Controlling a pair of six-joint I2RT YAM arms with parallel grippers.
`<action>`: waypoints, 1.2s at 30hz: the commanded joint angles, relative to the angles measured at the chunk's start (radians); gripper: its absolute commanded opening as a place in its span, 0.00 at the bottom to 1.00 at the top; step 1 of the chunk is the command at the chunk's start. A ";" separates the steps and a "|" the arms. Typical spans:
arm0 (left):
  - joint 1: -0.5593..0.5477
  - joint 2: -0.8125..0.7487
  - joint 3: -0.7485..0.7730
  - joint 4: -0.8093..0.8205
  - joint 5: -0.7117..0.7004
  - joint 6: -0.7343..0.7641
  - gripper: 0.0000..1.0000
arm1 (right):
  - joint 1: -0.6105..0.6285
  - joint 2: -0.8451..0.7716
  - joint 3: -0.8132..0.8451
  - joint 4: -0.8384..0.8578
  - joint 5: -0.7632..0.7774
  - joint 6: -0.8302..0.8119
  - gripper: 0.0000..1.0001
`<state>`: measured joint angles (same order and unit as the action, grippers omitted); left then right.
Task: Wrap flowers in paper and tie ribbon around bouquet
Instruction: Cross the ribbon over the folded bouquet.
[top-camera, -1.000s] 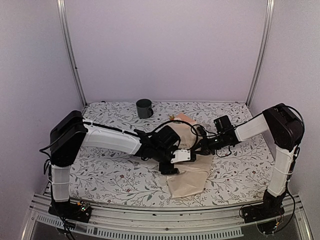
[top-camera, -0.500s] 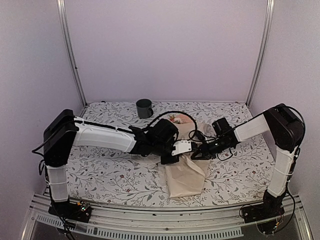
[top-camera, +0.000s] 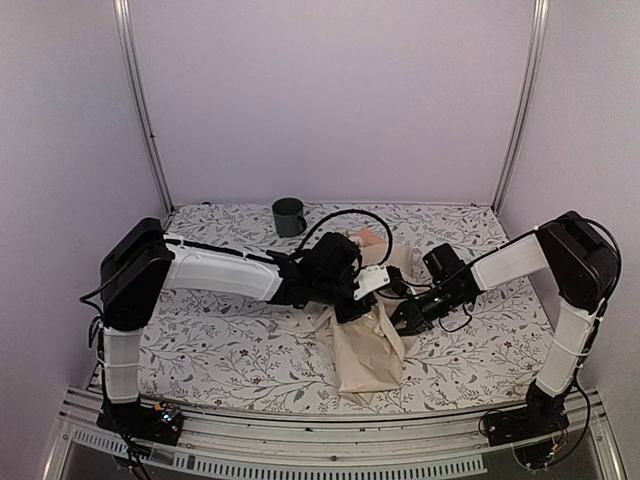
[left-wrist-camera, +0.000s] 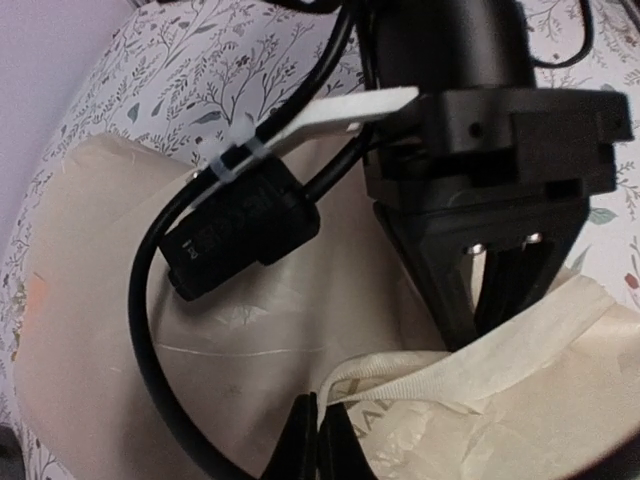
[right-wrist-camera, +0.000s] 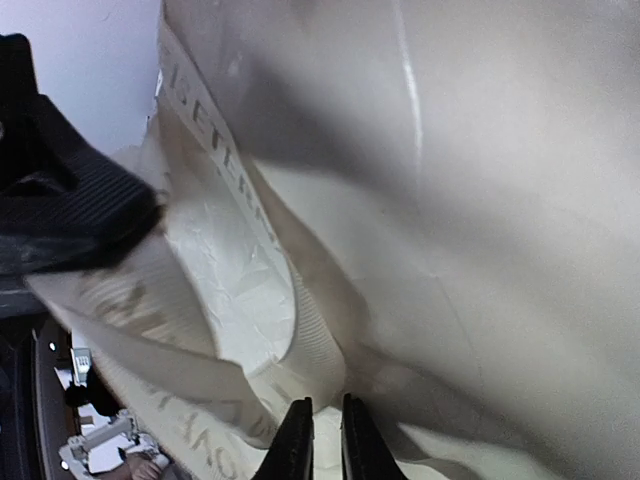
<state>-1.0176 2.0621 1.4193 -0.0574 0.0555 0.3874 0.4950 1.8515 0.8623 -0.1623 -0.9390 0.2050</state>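
Observation:
The bouquet (top-camera: 368, 355) lies mid-table as a cream paper (left-wrist-camera: 100, 300) cone, its narrow part between my two grippers. The flowers are mostly hidden by the paper and my left arm. The cream ribbon (left-wrist-camera: 500, 365) loops over the paper. My left gripper (left-wrist-camera: 320, 440) is shut on one end of it, at the bouquet's left side (top-camera: 355, 305). In the right wrist view the ribbon (right-wrist-camera: 320, 350) runs down into the narrow gap of my right gripper (right-wrist-camera: 322, 440), whose jaws stand slightly parted. That gripper (top-camera: 398, 318) sits at the bouquet's right side, close to the left one.
A dark mug (top-camera: 288, 216) stands at the back of the floral tablecloth (top-camera: 220, 345). A black cable and connector (left-wrist-camera: 240, 225) hang over the paper in the left wrist view. Metal frame posts (top-camera: 140, 110) rise at the back corners.
My left gripper shut on the ribbon and pulled back toward the far side. My right gripper slid toward the near edge, and its jaws have parted a little. The paper has shifted and spread leftward.

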 joint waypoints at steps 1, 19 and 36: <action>0.027 0.044 0.032 0.058 -0.006 -0.101 0.00 | -0.013 -0.052 -0.014 -0.071 -0.025 0.023 0.20; 0.030 0.017 -0.040 0.170 0.082 -0.142 0.00 | -0.060 -0.254 0.042 -0.052 0.337 0.136 0.34; 0.031 -0.023 -0.084 0.235 0.143 -0.134 0.00 | -0.004 0.082 0.201 -0.113 -0.040 -0.102 0.01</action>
<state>-0.9966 2.0720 1.3285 0.1326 0.1741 0.2531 0.4503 1.9198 1.0843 -0.2031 -0.8711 0.2348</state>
